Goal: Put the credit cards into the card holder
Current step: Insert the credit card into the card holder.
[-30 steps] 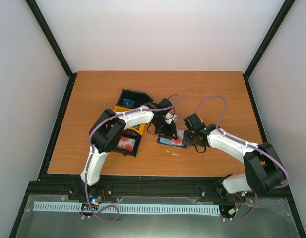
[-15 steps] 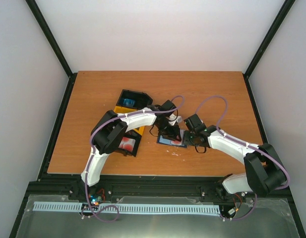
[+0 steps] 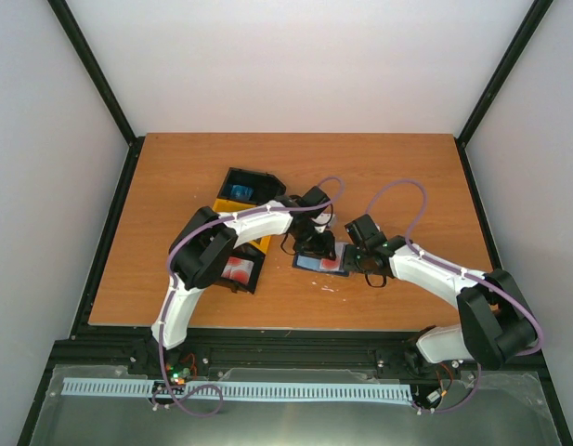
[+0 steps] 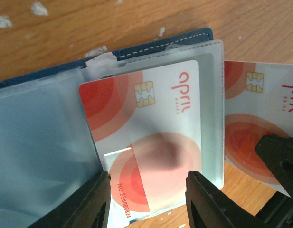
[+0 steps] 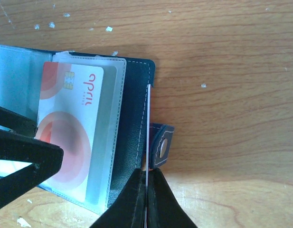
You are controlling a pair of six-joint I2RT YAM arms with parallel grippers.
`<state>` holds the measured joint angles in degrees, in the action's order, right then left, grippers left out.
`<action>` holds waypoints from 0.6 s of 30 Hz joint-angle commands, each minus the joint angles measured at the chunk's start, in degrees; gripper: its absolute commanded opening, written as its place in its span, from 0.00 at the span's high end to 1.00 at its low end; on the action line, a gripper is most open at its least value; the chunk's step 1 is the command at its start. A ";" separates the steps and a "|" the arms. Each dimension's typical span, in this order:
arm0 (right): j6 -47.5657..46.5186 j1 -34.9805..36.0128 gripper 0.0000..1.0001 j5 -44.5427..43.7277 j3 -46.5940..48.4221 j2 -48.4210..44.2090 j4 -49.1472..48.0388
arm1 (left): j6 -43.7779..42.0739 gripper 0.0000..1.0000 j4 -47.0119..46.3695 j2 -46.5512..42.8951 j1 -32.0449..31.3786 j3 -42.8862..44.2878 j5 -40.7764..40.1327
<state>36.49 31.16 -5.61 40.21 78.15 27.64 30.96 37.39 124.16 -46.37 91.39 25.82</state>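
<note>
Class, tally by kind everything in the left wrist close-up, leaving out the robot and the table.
Red-and-white rectangular plastic credit cards: 2
Dark blue folding wallet with clear sleeves: 1
Total: 3

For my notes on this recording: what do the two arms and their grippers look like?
Both the left arm and the right arm have white shell links between bulky black joint housings. A lilac cable loops loosely along each. The left gripper and right gripper are black, with plain matte fingers tapering to blunt tips. No markings show.
</note>
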 commanded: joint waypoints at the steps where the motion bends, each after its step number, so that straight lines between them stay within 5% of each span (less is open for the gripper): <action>1: 0.70 -0.23 0.97 0.52 -2.41 1.12 1.55 | 1.48 0.54 2.85 1.17 -0.30 2.55 -3.95; 15: 0.35 -0.25 0.97 0.79 -2.32 1.74 1.05 | 3.84 0.48 -0.38 -2.47 -0.30 0.43 -8.42; 18: 0.31 -0.24 0.97 1.13 -2.24 2.21 0.93 | 3.67 0.53 -0.17 -0.42 -0.26 0.67 -5.19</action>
<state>36.47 31.16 -5.34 40.01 78.17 26.96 33.93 37.67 123.79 -46.39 92.27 19.79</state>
